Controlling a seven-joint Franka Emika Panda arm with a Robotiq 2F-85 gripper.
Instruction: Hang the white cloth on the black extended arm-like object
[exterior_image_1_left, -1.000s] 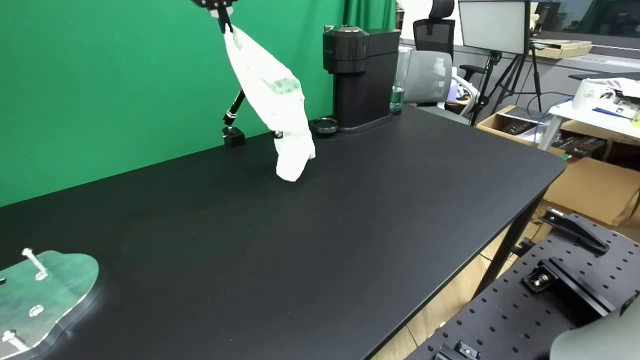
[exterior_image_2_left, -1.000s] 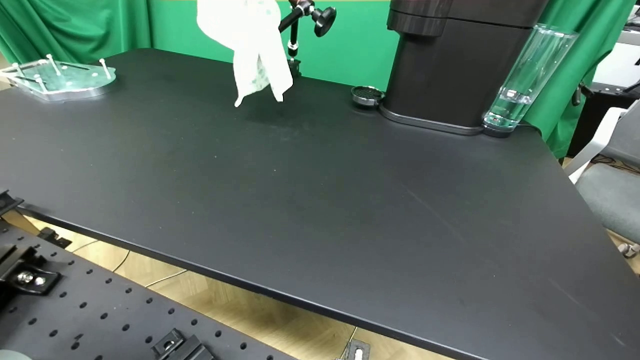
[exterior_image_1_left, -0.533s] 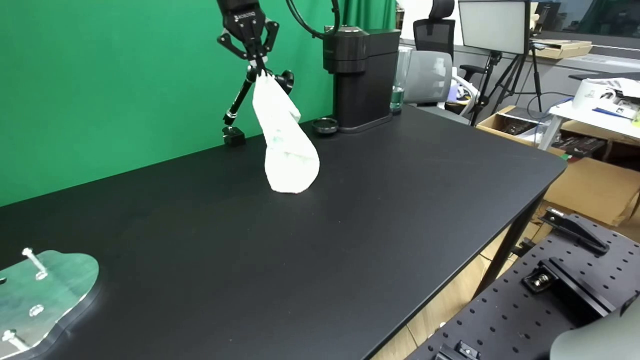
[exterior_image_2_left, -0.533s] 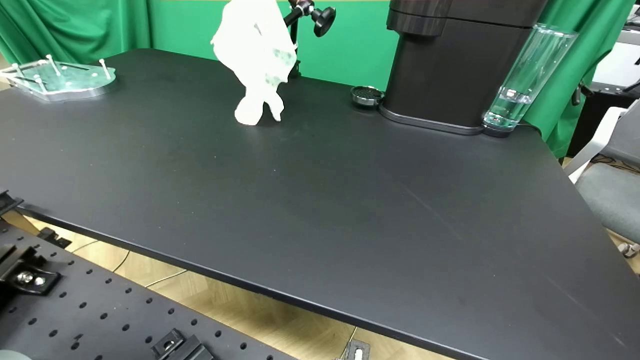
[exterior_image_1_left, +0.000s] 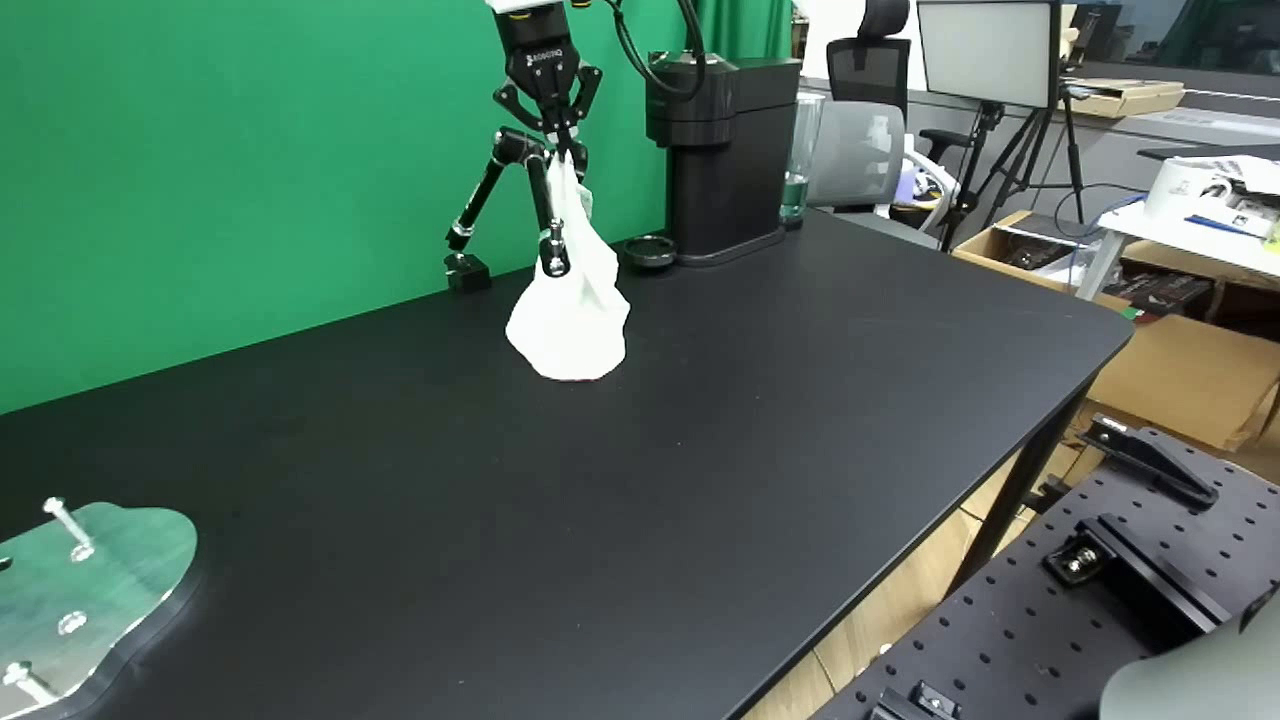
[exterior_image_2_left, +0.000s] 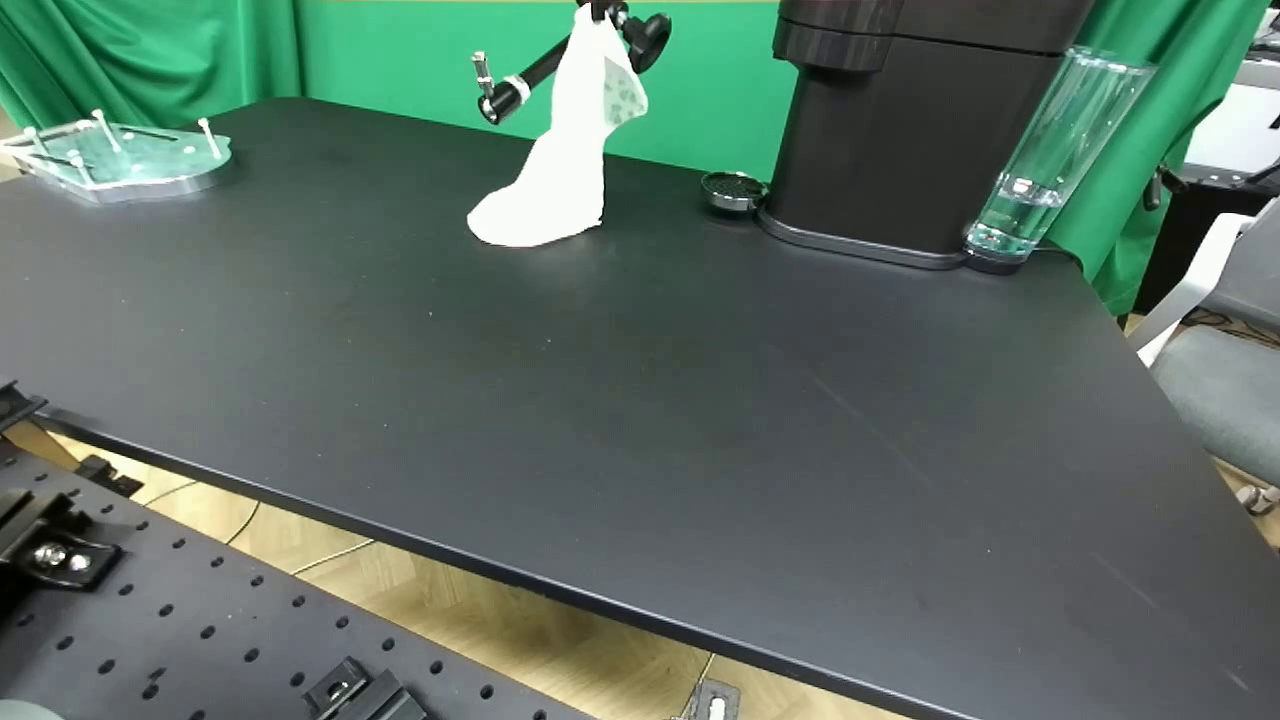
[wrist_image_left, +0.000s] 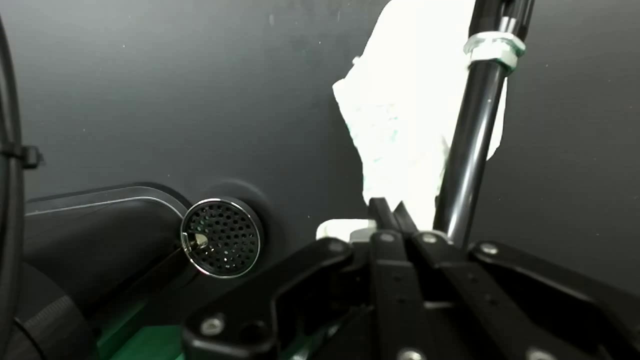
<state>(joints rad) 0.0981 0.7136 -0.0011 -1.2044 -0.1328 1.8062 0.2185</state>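
"What's the gripper holding?"

"A white cloth. The 2 fingers are pressed tight on the gathered top; the limp, creased fabric hangs down and flares near the smooth black table."

"And that black arm?"

"Just beside the cloth: a glossy jointed tube, ringed with bright metal. Whether they touch, I can't tell."

"Is the cloth patterned?"

"Pale green blotches, in an exterior view."

"What else is there?"

"A boxy black coffee maker, a round dish pricked with holes and, well apart from these, a clear, pegged, rounded slab."
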